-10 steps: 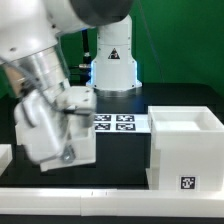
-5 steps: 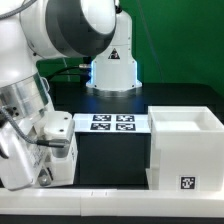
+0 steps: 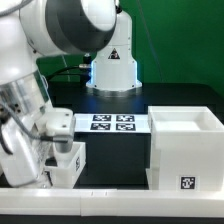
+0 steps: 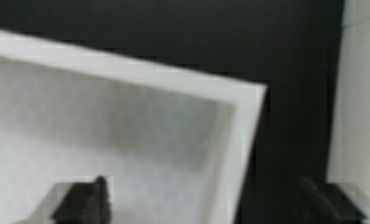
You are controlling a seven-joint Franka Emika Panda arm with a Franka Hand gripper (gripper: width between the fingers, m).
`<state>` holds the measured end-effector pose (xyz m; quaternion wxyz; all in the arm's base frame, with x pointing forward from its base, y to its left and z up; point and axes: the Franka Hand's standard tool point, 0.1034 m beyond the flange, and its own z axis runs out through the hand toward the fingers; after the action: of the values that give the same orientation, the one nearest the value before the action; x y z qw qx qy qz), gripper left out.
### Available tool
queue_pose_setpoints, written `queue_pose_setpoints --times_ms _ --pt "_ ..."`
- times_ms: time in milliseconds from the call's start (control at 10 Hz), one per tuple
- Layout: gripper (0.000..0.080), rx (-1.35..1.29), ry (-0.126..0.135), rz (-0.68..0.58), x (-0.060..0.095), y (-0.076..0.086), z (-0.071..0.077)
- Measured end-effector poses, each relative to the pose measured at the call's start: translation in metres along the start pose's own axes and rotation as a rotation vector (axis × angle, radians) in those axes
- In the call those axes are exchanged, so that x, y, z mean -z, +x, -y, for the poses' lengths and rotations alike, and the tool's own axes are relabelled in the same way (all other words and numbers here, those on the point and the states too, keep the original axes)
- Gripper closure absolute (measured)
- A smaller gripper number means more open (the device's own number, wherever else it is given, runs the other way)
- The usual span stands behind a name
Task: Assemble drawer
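Right now I judge this to be the set-down step: I am low over the small tray in the lower left of the exterior view, opening my jaws to let go of it. My arm fills the upper left of that view and hides much of the tray, so I cannot tell from there how my jaws sit on it.

The wrist view tells more. My two dark fingers stand well apart, so the jaws are open and grip nothing. The tray's pale surface lies skewed across that view. One finger shows against the white and the other against the black table, with the tray's bright edge running between them. Whether either finger touches the plastic is too blurred to say.

The casing stands upright at the right of the exterior view, well apart from the tray, its open top showing and a small tag on its front face. The marker board lies flat on the table between the two, further back.

The next move, as I judge it, calls for opening my jaws clear of the tray, then lifting my hand away. A thin, smooth wall caught by a finger could twist or slip as I lift away.
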<state>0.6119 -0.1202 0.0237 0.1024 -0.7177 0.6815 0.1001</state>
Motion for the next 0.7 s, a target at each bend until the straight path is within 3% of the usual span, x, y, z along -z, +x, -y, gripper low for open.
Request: queue_pose_setpoints --times_ms 100,300,700 --pt "0.0192 0.049 -0.008 0.023 0.014 -0.010 0.002" --pt "0.0159 0.289 -0.001 0.015 0.043 -0.023 0.007" --pt "0.0150 0.572 -0.008 0.013 0.041 -0.022 0.003"
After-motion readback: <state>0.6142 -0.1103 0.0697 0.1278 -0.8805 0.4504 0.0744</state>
